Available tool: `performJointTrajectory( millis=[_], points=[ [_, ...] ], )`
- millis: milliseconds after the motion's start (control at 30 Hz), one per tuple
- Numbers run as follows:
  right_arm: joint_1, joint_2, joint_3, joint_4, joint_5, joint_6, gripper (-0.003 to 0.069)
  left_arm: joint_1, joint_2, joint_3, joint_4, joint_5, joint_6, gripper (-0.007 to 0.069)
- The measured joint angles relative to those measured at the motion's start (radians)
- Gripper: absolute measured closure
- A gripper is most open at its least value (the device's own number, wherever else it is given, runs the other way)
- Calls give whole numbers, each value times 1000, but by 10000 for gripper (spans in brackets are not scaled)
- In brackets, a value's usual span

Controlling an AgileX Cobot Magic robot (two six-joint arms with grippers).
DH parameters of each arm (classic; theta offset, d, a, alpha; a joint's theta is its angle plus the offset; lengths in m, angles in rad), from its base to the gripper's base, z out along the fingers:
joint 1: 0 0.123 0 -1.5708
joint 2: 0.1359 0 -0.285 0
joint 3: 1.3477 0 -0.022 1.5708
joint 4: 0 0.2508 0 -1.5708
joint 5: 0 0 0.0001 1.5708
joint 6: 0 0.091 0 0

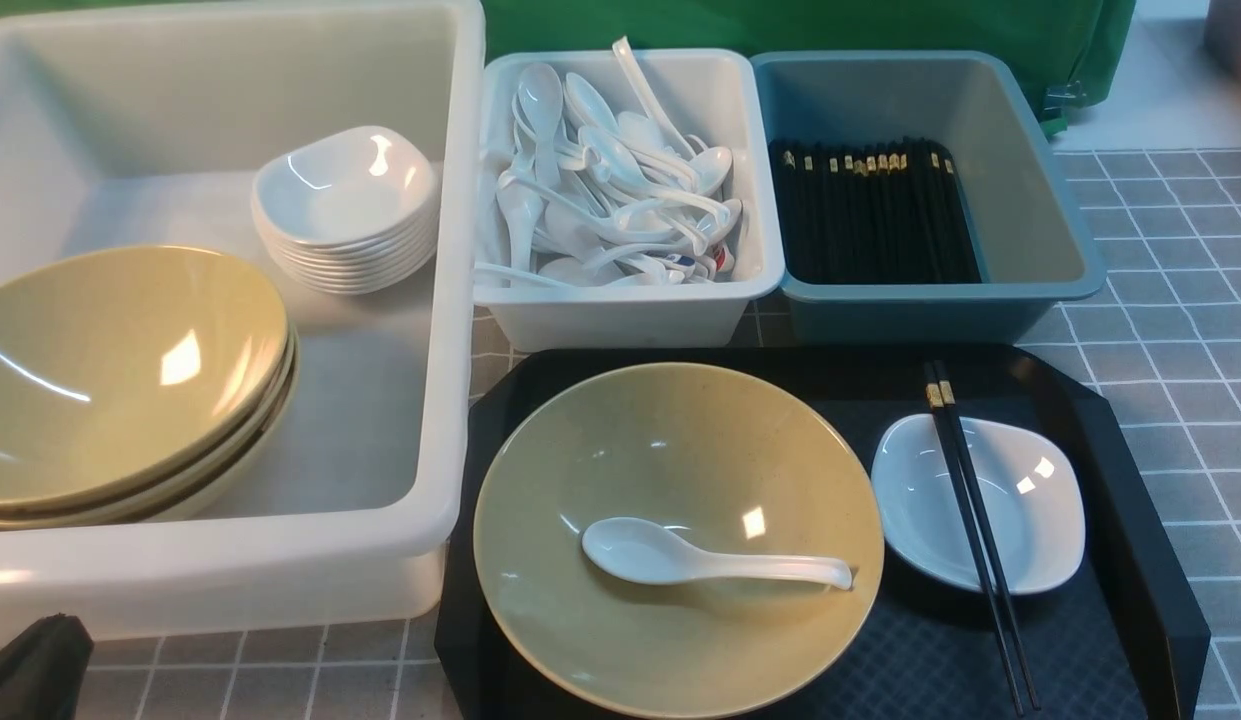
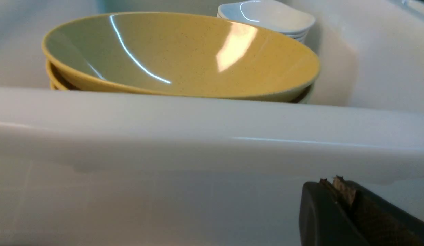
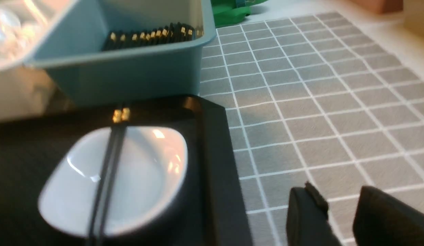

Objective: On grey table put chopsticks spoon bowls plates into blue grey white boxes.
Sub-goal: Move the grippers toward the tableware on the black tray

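My left gripper (image 2: 334,186) has its jaws pressed together on nothing. It sits low, outside the near wall of the translucent tub (image 2: 212,136). My right gripper (image 3: 338,191) has its jaws apart with nothing between them, over the grey table (image 3: 317,102) just beside the edge of the black tray (image 3: 215,164).

On that side of the tray lies a small white dish (image 1: 1030,500), with a pair of chopsticks (image 1: 975,540) laid across it, gold bands pointing away from me. Next to it on the tray is an olive-yellow bowl (image 1: 680,450) with a white spoon (image 1: 700,560) lying in it, handle toward the dish.

Behind the tray stand two bins side by side. The blue-grey bin (image 1: 1030,200) holds a row of chopsticks (image 1: 870,210), and the white bin (image 1: 630,315) holds a heap of spoons (image 1: 610,190).

Inside the tub on my left are a stack of bowls (image 1: 120,380) and, farther back, a stack of dishes (image 1: 345,210).
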Motion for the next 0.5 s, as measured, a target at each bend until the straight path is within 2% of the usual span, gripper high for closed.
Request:
performJointTrajectory(
  millis=[33,67,100,133,167,200,233,267,300,367,400,500],
  points=[
    [0,0,0,0,0,27,421,0,0,0,-9,-2,-6,633],
    [0,0,0,0,0,107,421,0,0,0,-64,-11,-39,633],
    [0,0,0,7,-1,273,421,0,0,0,-206,-29,-117,633],
    [0,0,0,10,-1,297,421,0,0,0,-225,-31,-141,633],
    [0,0,0,45,-2,530,421,0,0,0,-397,-41,-245,633],
    [0,0,0,67,-3,661,421,0,0,0,-532,-49,-311,633],
    [0,0,0,75,-3,752,421,0,0,0,-595,-53,-358,633],
    [0,0,0,77,-3,773,421,0,0,0,-635,-56,-368,633],
    [0,0,0,89,-3,884,421,0,0,0,-772,-67,-442,633],
    [0,0,0,93,-2,927,421,0,0,0,-876,-75,-478,633],
    [0,0,0,93,-2,927,421,0,0,0,-883,-78,-478,633],
    [0,0,0,94,-2,853,421,0,0,0,-918,-86,-480,633]
  ],
)
